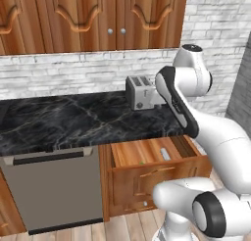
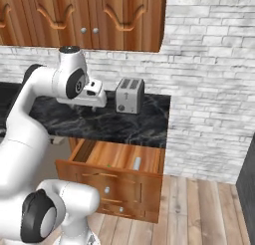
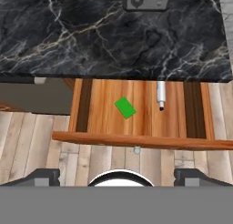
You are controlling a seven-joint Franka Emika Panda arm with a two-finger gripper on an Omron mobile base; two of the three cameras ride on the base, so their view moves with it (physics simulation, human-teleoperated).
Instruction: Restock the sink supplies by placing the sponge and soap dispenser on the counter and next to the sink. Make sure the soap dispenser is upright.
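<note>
Lying in the open drawer [image 3: 136, 110] under the counter [image 3: 91, 36], the sponge [image 3: 125, 107] and soap dispenser [image 3: 160, 94] sit apart. Hovering high above, the gripper [image 3: 116, 175] has its fingers spread wide and empty. The dispenser lies flat, so a careless grasp risks rolling it or setting it down tipped.

wall: white brick [image 1: 59, 73] | cabinets: wood [image 1: 98, 19] | floor: pale planks [image 2: 199, 209]

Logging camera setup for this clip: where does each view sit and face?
Left base view: behind the arm's left, facing the black marble counter; arm at right.
Right base view: behind its right, facing the silver toaster; arm at left.
Hand view: above, looking down into the open wooden drawer; open pincer at bottom.
All share the drawer's flat green sponge and slim whitish soap dispenser.
</note>
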